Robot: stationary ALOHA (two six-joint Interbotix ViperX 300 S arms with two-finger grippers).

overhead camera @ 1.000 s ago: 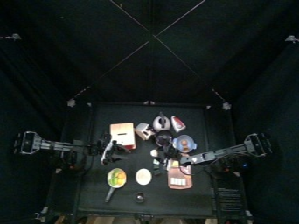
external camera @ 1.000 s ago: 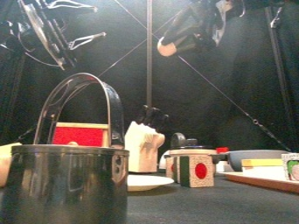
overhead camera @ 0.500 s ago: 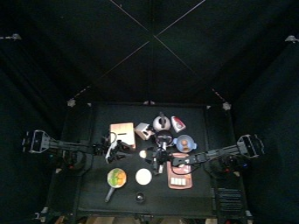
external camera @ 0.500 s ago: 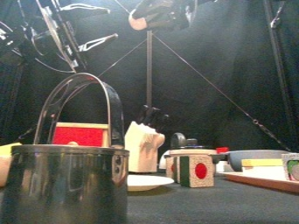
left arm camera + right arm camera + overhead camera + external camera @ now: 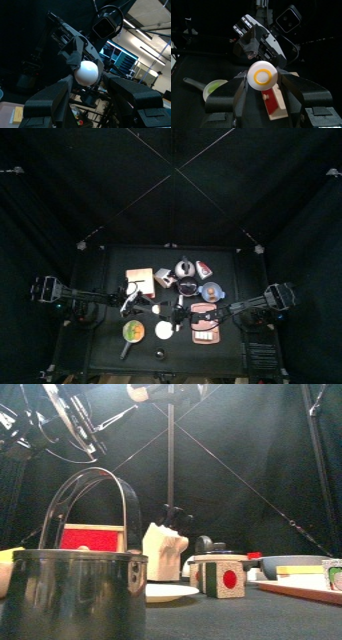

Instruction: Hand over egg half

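The egg half (image 5: 262,76) was held aloft above the desk (image 5: 114,333), at the upper centre of the front view, between both arms. In the right wrist view it sat gripped between the jaws of the right end effector (image 5: 262,80), yolk face showing, jaws set wide on it. In the left wrist view its white domed back appeared ahead of the left end effector (image 5: 87,92); whether those jaws touched it could not be determined.

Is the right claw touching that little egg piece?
Touching. The right wrist view shows the egg half wedged between the right gripper's two jaw tips.
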